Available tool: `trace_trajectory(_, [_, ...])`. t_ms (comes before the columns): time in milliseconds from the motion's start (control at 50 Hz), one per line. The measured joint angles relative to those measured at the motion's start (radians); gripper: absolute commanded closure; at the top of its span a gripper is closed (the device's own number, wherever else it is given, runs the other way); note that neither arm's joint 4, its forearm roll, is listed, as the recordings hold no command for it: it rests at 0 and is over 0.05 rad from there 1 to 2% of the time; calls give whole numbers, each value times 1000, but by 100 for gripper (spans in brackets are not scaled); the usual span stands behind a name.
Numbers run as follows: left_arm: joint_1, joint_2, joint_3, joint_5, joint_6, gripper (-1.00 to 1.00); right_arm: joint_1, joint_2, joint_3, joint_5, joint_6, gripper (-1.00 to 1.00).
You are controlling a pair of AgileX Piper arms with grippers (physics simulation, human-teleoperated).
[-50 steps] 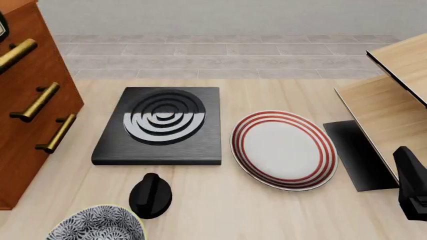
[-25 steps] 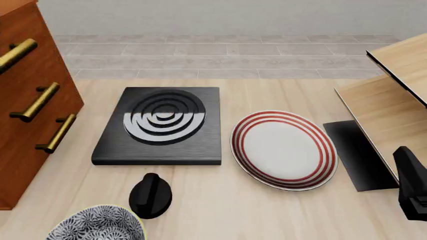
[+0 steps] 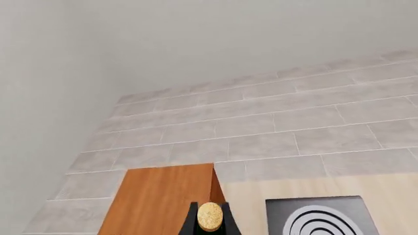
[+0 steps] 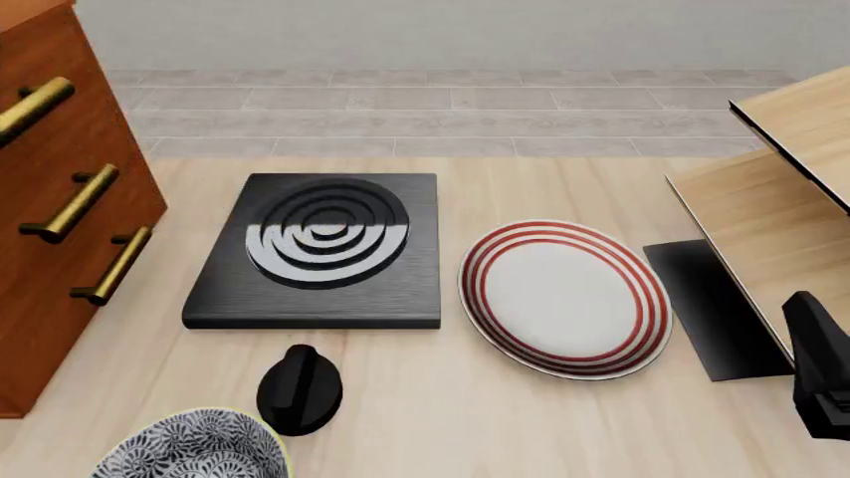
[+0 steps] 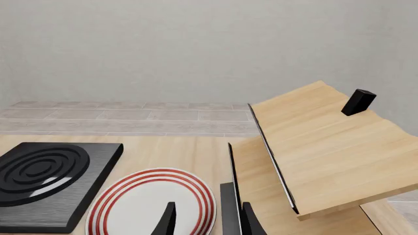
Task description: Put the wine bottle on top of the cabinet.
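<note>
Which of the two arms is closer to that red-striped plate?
The right. Its tool hovers by the red-striped plate's edge, fingers apart and holding nothing. The left tool is off over the cabinet, with the wine bottle's cork between its fingers.

My left gripper (image 3: 210,220) shows two slim matte-black fingers; my right gripper (image 5: 207,220) has tapered black ones, its arm angular black.

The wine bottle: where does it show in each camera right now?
Left wrist view: only the wine bottle's cork shows, between the left gripper's fingers, over the cabinet top.
Front view: not in it.
Right wrist view: not in it.
Shared landmark: the black hob beside the cabinet.
</note>
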Motion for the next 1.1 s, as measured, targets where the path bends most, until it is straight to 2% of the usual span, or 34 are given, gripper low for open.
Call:
trace_trajectory(140, [47,35,-13,-20,-13,100,0,0,0,0,0,-100])
trace_trajectory(480, [143,62,73,-135,-53,100,0,0,0,0,0,-100])
trace_trajectory(840, [245,182,33,-176,-31,100,0,0,0,0,0,-100])
trace_trajectory(1100, [265,145,149,-269,-42,100,0,0,0,0,0,-100])
